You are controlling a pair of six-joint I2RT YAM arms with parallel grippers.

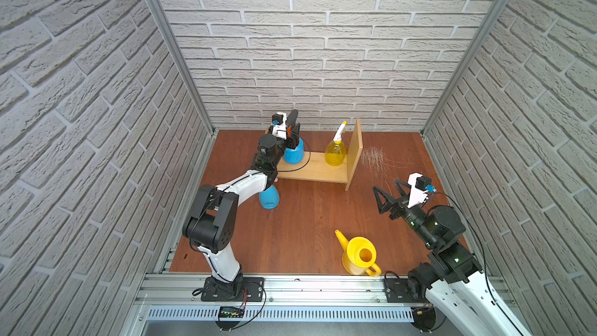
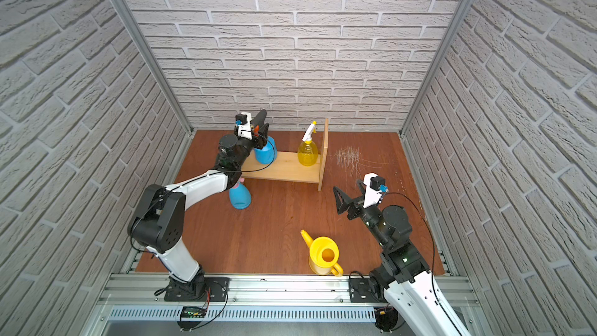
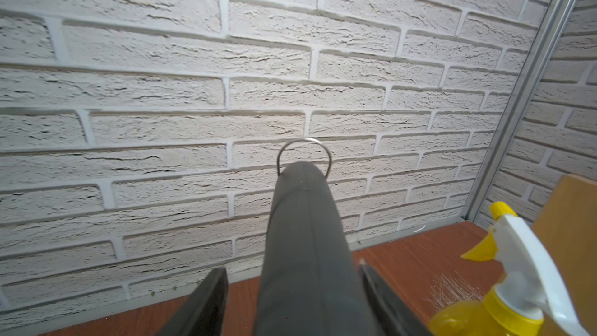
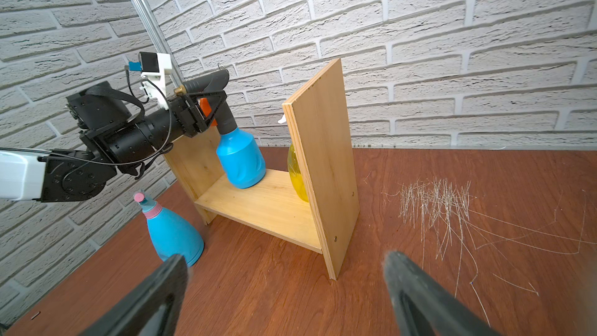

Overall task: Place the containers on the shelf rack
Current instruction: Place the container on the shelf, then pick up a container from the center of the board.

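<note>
My left gripper [image 3: 292, 269] sits around the matte grey-black head of the blue pressure sprayer [image 4: 240, 163] with its jaws parted. Through the wrist camera I see a strip of desk between one finger [image 3: 206, 298] and the tapered handle, though on the other side I can't quite tell whether the finger brushes the plastic. A thin wire ring [image 3: 305, 153] loops off the handle's far end. Directly under that gripper, the sprayer's glossy moulded body stands on the horizontal board of the shelf rack [image 4: 258, 211], a pale, smooth-grained wooden H, close to the upright panel on the gripper's side. Further along the board from the gripper, by the other upright, stands the translucent yellow spray bottle [image 1: 336, 153] with its white head. The slim light-blue spray bottle [image 4: 172, 234], cone-shaped with a pink tip, stands on the red-brown wood-grain desk [image 1: 307, 214] below the left wrist, just in front of the rack. My right gripper [image 4: 286, 260] hangs wide and empty, pointed at the rack from well off. Pale scratches [image 4: 436, 202] mark the desk beside it, and the funnel-mouthed yellow watering can [image 1: 358, 255] stands behind it, nearer the arm's base.
</note>
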